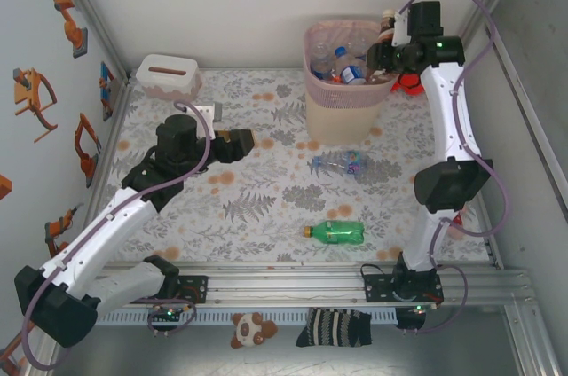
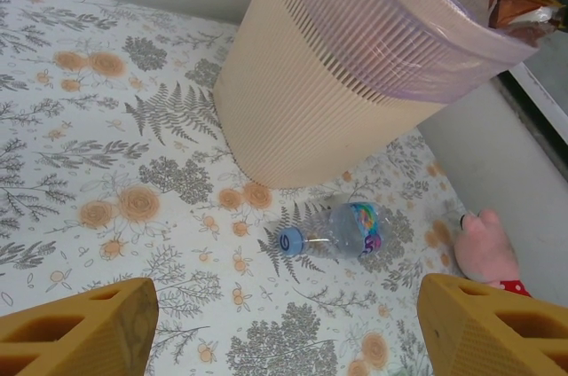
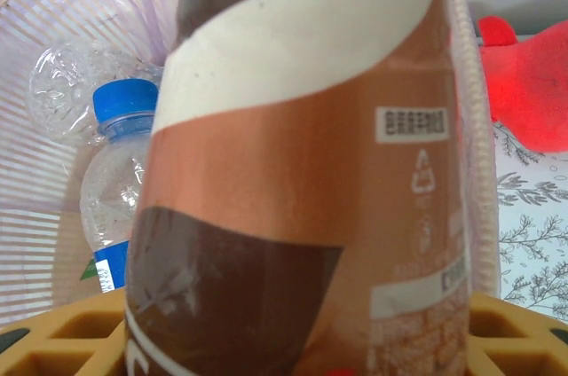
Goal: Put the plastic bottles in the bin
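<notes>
Looking down from above, we see the right end effector raised over the right-hand rim of the bin, opening around a brown bottle; in its own wrist view that bottle stands close before the lens, wrapped in a brown and cream label, with the yellow fingers flanking it at the bottom corners. Behind the label we make out the lined inside of the bin and a blue-capped bottle lying there; from above, several bottles sit in the bin's mouth. A red toy lies beyond the rim on the right.

The left end effector hovers high over the flowered desk, left of the bin, its jaws spread wide with nothing between them. Its wrist view faces a clear bottle lying on its side on the desk, blue cap to the left, near the foot of the bin but apart from it; a pink toy rests just to the right. A green bottle lies on its side nearer the arm bases, between the two arms, well apart from the bin. A white tissue box sits in the far left corner.
</notes>
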